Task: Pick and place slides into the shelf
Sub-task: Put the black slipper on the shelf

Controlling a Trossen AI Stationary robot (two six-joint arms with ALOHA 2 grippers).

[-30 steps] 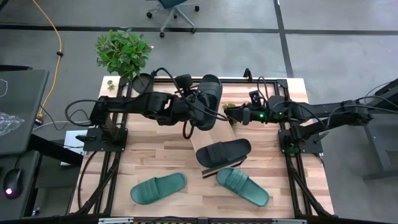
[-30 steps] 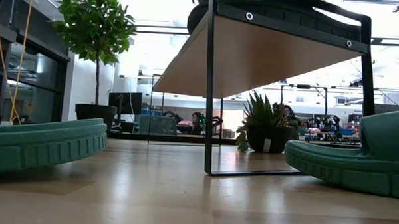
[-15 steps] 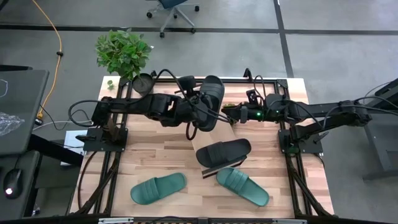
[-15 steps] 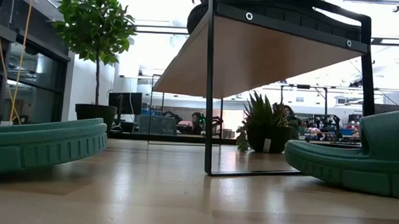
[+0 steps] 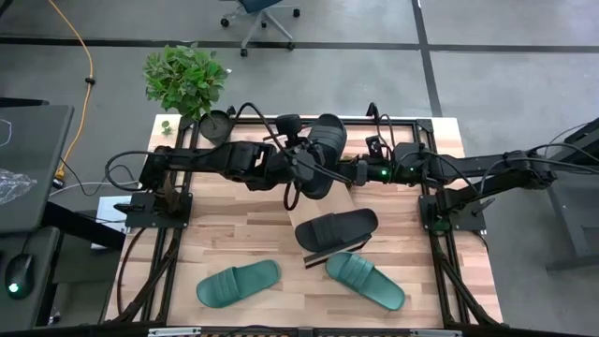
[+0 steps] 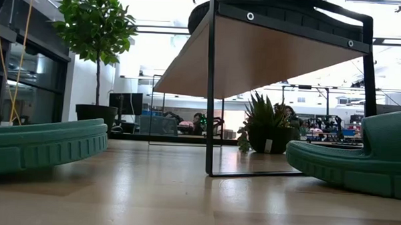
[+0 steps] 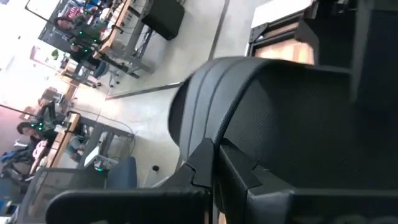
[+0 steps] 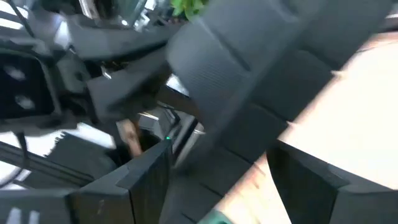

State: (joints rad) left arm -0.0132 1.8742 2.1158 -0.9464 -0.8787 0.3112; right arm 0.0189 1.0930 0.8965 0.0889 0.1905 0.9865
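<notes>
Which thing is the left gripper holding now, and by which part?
The left gripper holds a black slide over the shelf; the exact gripped part is hidden.

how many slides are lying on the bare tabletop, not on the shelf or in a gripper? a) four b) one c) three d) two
d, only the two teal slides lie on the tabletop; one black slide sits on the shelf and the other black slide is up at the left gripper.
</notes>
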